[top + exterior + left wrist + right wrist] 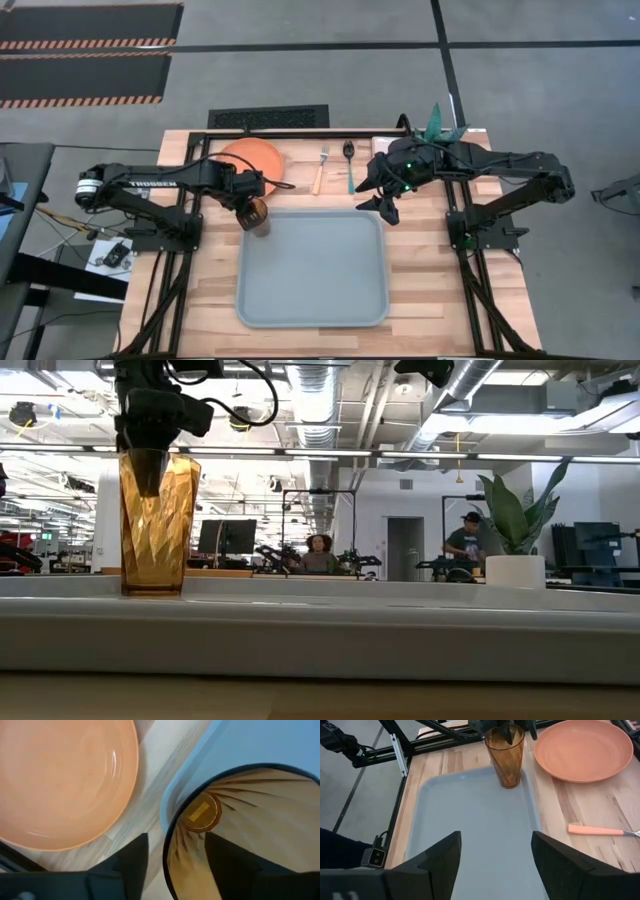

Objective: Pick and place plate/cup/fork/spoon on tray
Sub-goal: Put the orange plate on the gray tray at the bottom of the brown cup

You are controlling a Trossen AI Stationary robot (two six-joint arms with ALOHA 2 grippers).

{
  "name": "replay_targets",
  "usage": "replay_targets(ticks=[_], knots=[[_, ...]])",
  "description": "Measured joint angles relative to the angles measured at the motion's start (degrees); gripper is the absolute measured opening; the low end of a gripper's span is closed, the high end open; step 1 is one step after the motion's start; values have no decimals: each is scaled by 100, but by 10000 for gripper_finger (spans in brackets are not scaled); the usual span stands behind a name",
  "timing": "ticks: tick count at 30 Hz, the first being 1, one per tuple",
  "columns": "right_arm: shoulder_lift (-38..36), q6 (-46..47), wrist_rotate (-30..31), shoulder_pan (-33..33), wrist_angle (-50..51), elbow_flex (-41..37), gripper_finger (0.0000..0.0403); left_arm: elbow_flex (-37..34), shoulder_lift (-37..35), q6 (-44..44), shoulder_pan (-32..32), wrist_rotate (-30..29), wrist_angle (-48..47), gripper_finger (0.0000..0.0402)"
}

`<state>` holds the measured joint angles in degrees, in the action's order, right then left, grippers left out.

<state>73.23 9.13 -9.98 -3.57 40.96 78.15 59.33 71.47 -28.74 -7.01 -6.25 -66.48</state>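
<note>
- The left gripper (256,210) has its fingers opening at the cup's (505,756) rim, one inside.
- The cup stands in the tray's (330,300) corner.
- It looks light, hard, slippery.
- Right gripper (385,205): fingers spread, holding nothing.

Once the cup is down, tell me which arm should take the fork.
Right. The right gripper hangs open by the tray's far right corner, close to the fork and spoon. The left gripper is letting go of the cup at the tray's far left corner, beside the plate.
</note>
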Motion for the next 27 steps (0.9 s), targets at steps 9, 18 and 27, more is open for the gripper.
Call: replay_targets(ticks=[9, 18, 27], knots=[[0, -61, 0, 0, 34, 0, 265, 323, -530, -414, -8, 94, -2, 232], [0, -61, 0, 0, 40, 0, 265, 472, -1057, -1851, -170, -1312, -239, 233], [0, -59, 0, 0, -10, 0, 265, -235, -955, -2857, -910, -2439, -430, 233]])
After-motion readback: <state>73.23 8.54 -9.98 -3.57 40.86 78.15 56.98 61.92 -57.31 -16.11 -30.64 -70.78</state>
